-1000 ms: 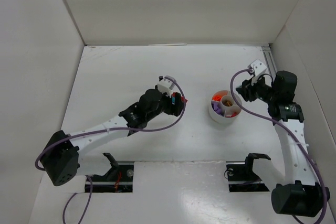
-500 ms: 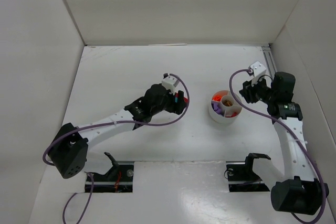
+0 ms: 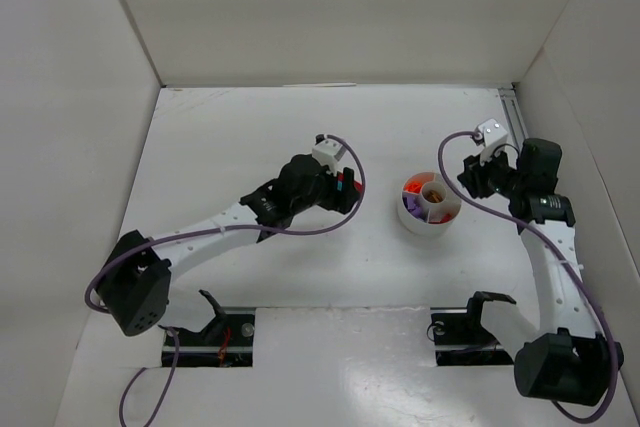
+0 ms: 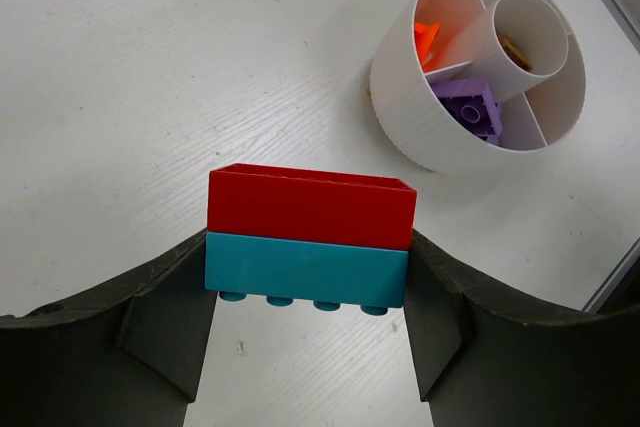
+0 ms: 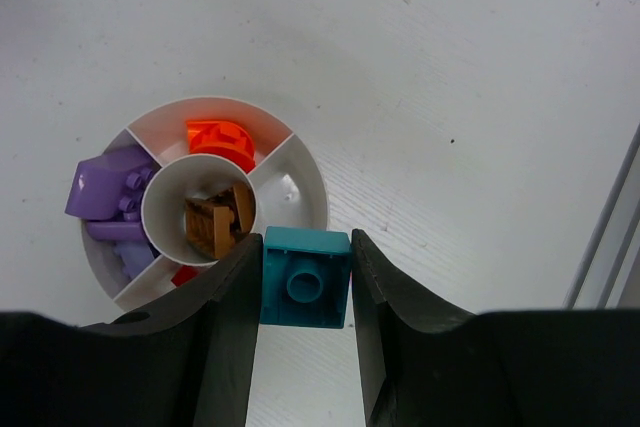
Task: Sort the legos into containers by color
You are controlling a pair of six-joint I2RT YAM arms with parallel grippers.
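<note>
Gripped a two-brick stack (image 4: 308,239) in the left gripper (image 4: 305,297) — red brick (image 4: 310,205) above, teal brick (image 4: 305,272) below, studs toward the bottom of the frame. Kept the jaws parted only to the stack's length, pressed on both ends. Hung over the white table (image 4: 120,67), just right of centre in the overhead view, well apart from the divided white bowl (image 4: 420,117) at the upper right of the left wrist view.

Pinched a teal square piece (image 5: 305,277) in the right gripper (image 5: 305,292), jaws narrowed onto its two sides, a round mark at its middle facing the camera. Overlapped the bowl's lower right rim in the right wrist view — touching or above it, could not tell.

Held in the bowl: an orange piece (image 5: 220,137) in the upper wedge, purple pieces (image 5: 105,187) in the left wedge, brown pieces (image 5: 220,219) in the centre cup, a red scrap (image 5: 183,274) in the lower wedge, mostly hidden by a finger. Left the right-hand wedge bare.
</note>
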